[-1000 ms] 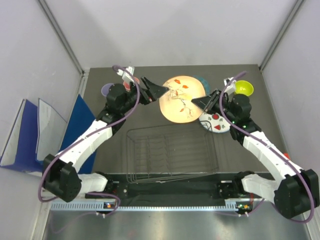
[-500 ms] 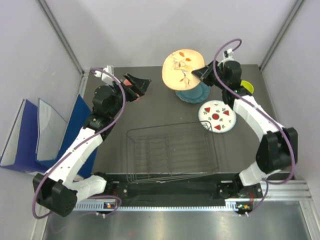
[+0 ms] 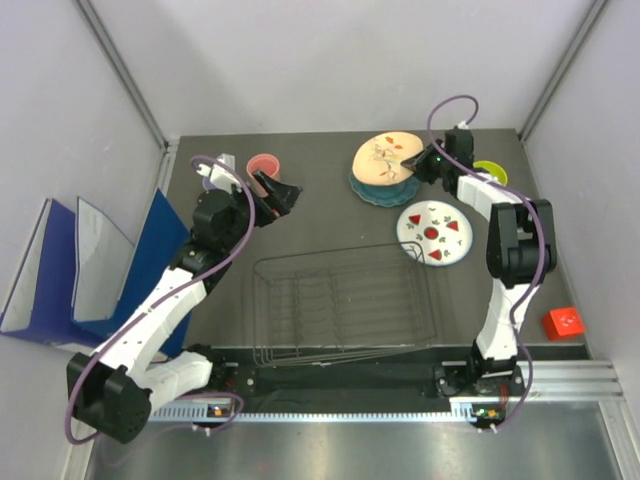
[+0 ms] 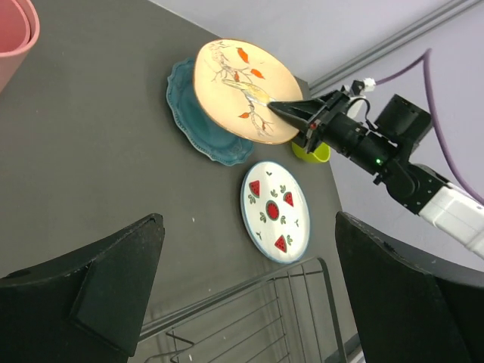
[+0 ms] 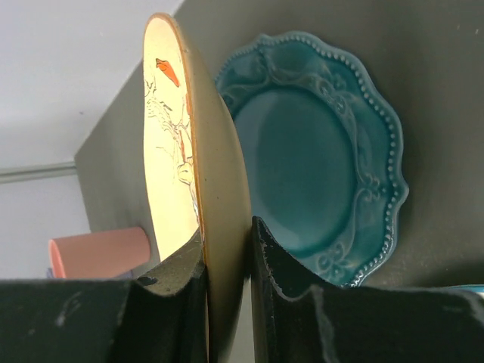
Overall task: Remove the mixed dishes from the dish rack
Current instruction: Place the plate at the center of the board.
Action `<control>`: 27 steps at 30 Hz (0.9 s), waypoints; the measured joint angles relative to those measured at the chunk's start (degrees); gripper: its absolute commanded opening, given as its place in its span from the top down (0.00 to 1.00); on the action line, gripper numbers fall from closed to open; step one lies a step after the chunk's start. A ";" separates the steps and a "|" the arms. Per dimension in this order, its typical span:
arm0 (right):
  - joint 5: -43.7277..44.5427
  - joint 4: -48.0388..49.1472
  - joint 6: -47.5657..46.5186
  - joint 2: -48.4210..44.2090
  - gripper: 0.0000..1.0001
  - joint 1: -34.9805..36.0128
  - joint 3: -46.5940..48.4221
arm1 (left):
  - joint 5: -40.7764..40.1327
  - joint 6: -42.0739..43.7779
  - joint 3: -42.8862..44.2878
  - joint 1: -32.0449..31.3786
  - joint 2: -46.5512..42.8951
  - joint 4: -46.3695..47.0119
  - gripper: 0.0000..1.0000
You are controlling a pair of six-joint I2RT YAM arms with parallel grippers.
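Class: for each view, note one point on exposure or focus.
Top external: the peach plate glows, nearly washed out against the dark table. Left wrist: the open left gripper shows as flat black shapes, detail lost. Right wrist: the right gripper, clamping the plate's rim, is dark and underexposed.

The left arm extends toward the far left, left gripper spread wide and empty. The right arm stretches far right, right gripper clamping the peach plate.
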 measured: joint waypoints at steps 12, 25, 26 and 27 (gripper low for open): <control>-1.03 4.07 -1.03 5.42 1.00 1.18 0.63 | 1.55 -0.04 -1.38 0.00 0.13 0.76 0.01; -2.29 9.03 0.15 10.08 1.00 1.05 0.63 | 3.26 -0.61 -3.10 0.00 2.54 1.77 0.01; -2.34 9.11 0.28 10.21 0.96 1.05 0.63 | 3.30 -0.68 -3.15 0.00 2.58 1.79 0.01; -2.38 9.05 0.59 10.25 0.86 1.05 0.66 | 3.32 -0.72 -3.17 0.00 2.62 1.81 0.01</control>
